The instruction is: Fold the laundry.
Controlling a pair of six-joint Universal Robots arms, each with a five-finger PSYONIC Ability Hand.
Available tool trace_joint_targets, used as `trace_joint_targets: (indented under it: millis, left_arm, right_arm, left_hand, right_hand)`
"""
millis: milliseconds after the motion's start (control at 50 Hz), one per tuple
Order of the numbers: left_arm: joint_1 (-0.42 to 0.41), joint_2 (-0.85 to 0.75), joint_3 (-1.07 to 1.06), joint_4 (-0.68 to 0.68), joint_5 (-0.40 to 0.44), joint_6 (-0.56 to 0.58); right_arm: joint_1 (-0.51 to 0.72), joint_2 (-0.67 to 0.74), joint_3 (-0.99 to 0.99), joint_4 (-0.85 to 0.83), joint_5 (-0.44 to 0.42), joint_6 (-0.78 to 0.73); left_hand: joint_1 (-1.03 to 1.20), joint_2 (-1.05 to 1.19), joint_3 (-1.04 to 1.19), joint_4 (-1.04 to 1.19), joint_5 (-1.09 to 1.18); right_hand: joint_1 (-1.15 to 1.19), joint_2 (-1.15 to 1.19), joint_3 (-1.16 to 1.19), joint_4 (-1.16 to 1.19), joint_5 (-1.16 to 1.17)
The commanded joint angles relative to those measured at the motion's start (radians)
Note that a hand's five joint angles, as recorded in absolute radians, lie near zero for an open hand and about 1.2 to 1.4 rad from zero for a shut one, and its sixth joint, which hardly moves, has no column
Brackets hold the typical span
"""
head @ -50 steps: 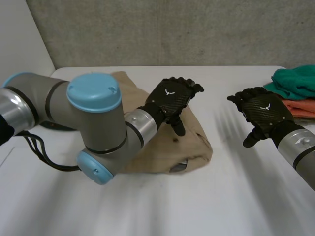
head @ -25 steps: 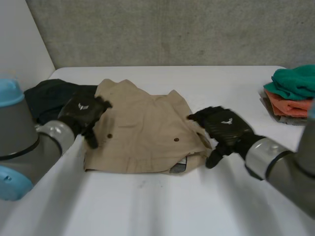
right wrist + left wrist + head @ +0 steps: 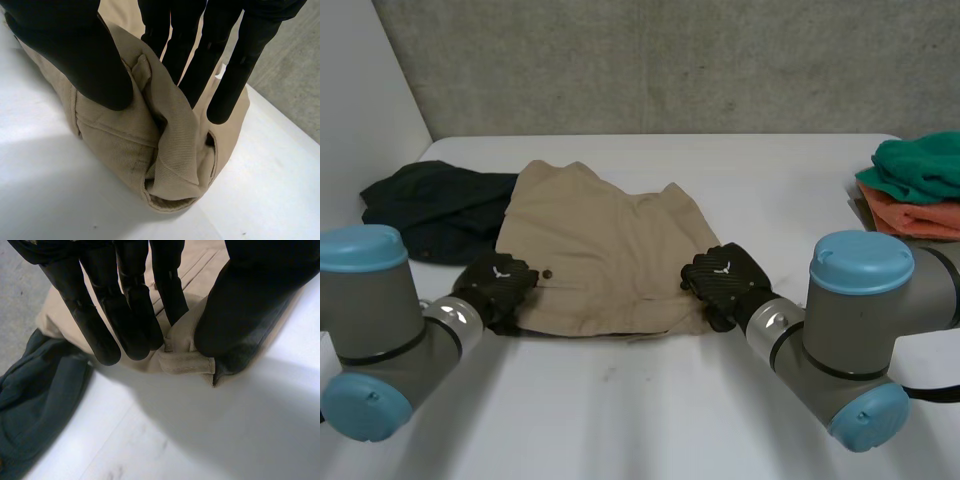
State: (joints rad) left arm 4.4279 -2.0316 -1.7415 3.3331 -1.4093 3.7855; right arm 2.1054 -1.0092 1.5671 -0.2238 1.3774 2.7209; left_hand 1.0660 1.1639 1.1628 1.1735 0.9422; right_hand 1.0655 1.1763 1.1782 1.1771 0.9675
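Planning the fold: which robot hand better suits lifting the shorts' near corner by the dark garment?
Left: the left robot hand pinches the tan shorts there; the right robot hand pinches the opposite corner.

The shorts (image 3: 605, 250) lie in the middle of the counter (image 3: 650, 420). A crumpled garment (image 3: 435, 205) lies to their left, touching their far left edge. The left hand (image 3: 498, 285) pinches the shorts' near left corner, and the right hand (image 3: 723, 280) pinches their near right corner. A stack of folded cloths (image 3: 915, 190) sits at the counter's far right, well apart.
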Motion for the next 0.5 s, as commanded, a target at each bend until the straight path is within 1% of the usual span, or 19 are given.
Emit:
trace_joint_targets:
  millis: [20,80,100,140,160,180,220,240,260,300,320,340,380,400,460,480,500]
  left_arm:
    - [-0.038,0.019,0.004,-0.003,-0.013,-0.009]
    - [-0.061,0.086,0.004,-0.01,-0.013,-0.02]
    - [-0.102,0.141,0.002,-0.015,-0.014,-0.039]
    - [-0.152,0.189,0.005,-0.015,-0.016,-0.084]
    - [-0.182,0.211,0.008,-0.015,-0.017,-0.114]
    - [-0.237,0.253,0.014,-0.012,-0.026,-0.181]
    - [-0.286,0.284,0.023,-0.009,-0.045,-0.248]
    - [-0.309,0.295,0.03,-0.009,-0.057,-0.275]
    - [-0.355,0.307,0.049,-0.009,-0.088,-0.329]
    - [-0.404,0.297,0.075,-0.007,-0.118,-0.368]
    - [-0.433,0.282,0.091,-0.006,-0.134,-0.381]
    - [-0.5,0.242,0.13,-0.003,-0.164,-0.397]
    - [-0.562,0.179,0.177,-0.001,-0.198,-0.398]
    - [-0.626,0.113,0.23,-0.001,-0.23,-0.397]
    - [-0.68,0.029,0.309,-0.007,-0.272,-0.403]
    - [-0.699,-0.02,0.353,-0.01,-0.287,-0.408]
    - [-0.706,-0.048,0.373,-0.01,-0.289,-0.406]
  right_arm:
    - [-0.011,-0.017,-0.016,-0.003,-0.004,-0.001]
    - [-0.019,-0.022,-0.048,0.0,-0.001,-0.009]
    - [-0.027,-0.034,-0.074,-0.002,-0.001,-0.023]
    - [-0.038,-0.049,-0.102,-0.002,0.003,-0.044]
    - [-0.045,-0.057,-0.117,-0.003,0.005,-0.055]
    - [-0.057,-0.065,-0.154,-0.006,0.006,-0.078]
    - [-0.073,-0.06,-0.199,-0.008,0.008,-0.104]
    - [-0.079,-0.057,-0.22,-0.011,0.011,-0.119]
    - [-0.093,-0.042,-0.263,-0.017,0.011,-0.147]
    - [-0.105,-0.017,-0.307,-0.034,0.012,-0.174]
    - [-0.119,0.007,-0.347,-0.069,0.012,-0.203]
    - [-0.126,0.02,-0.364,-0.092,0.012,-0.216]
    - [-0.14,0.041,-0.387,-0.146,0.014,-0.236]
    - [-0.151,0.064,-0.4,-0.202,0.012,-0.256]
    - [-0.157,0.102,-0.401,-0.287,-0.006,-0.27]
    - [-0.159,0.133,-0.401,-0.339,-0.017,-0.271]
    - [-0.162,0.152,-0.403,-0.359,-0.017,-0.276]
  left_hand:
    - [0.33,0.232,0.233,0.223,0.28]
    - [0.33,0.232,0.233,0.223,0.28]
    - [0.33,0.232,0.233,0.223,0.28]
    - [0.33,0.232,0.233,0.223,0.28]
    - [0.33,0.232,0.233,0.223,0.28]
    - [0.33,0.232,0.233,0.223,0.28]
    - [0.33,0.232,0.233,0.223,0.28]
    - [0.33,0.232,0.233,0.223,0.28]
    - [0.33,0.232,0.233,0.223,0.28]
    - [0.33,0.232,0.233,0.223,0.28]
    - [0.33,0.232,0.233,0.223,0.28]
    - [0.33,0.232,0.233,0.223,0.28]
    - [0.33,0.232,0.233,0.223,0.28]
    - [0.33,0.232,0.233,0.223,0.28]
    - [0.33,0.232,0.233,0.223,0.28]
    - [0.33,0.232,0.233,0.223,0.28]
    - [0.33,0.232,0.233,0.223,0.28]
  right_hand:
    - [0.331,0.22,0.218,0.219,0.254]
    - [0.331,0.22,0.218,0.219,0.254]
    - [0.331,0.22,0.218,0.219,0.254]
    - [0.331,0.22,0.218,0.219,0.254]
    - [0.331,0.22,0.218,0.219,0.254]
    - [0.331,0.22,0.218,0.219,0.254]
    - [0.331,0.22,0.218,0.219,0.254]
    - [0.331,0.22,0.218,0.219,0.254]
    - [0.331,0.22,0.218,0.219,0.254]
    - [0.331,0.22,0.218,0.219,0.254]
    - [0.331,0.22,0.218,0.219,0.254]
    - [0.331,0.22,0.218,0.219,0.254]
    - [0.331,0.22,0.218,0.219,0.254]
    - [0.331,0.22,0.218,0.219,0.254]
    - [0.331,0.22,0.218,0.219,0.254]
    - [0.285,0.174,0.173,0.174,0.209]
    - [0.09,-0.021,-0.023,-0.022,0.014]
